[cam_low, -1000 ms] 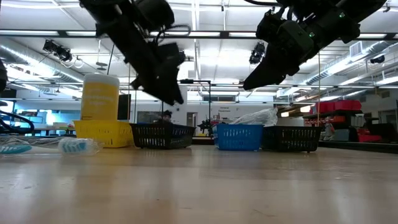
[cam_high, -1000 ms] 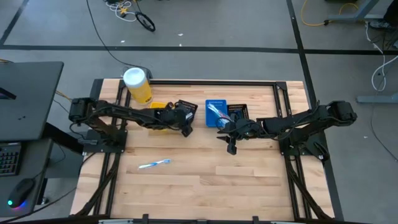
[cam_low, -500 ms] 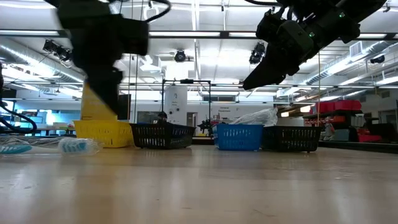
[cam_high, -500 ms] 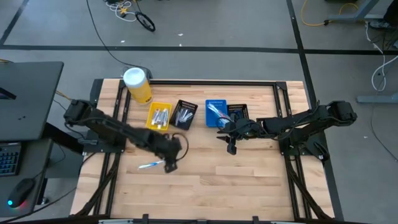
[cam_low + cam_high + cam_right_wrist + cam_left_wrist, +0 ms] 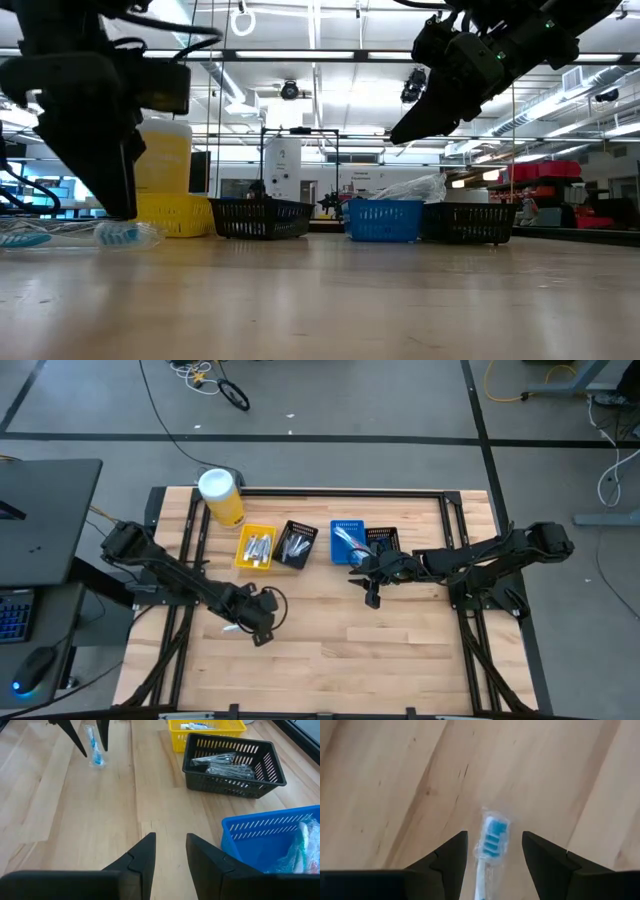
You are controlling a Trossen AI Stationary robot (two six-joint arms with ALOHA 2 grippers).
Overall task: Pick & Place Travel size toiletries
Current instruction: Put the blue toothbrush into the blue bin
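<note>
From above, the left gripper is low over the worktop near its left edge, right at the wrapped toothbrush, while the right gripper hangs just in front of the blue bin. In the left wrist view the fingers stand wide apart on either side of the toothbrush, which lies flat on the wood, not gripped. In the right wrist view the right gripper's fingers are narrowly parted and hold nothing, above bare wood near the black bin.

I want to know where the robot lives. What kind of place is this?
Probably a robot lab or workshop. Two arms are bolted to a wooden table, cables trail over a bare grey floor, and the low view shows ceiling strip lights.
</note>
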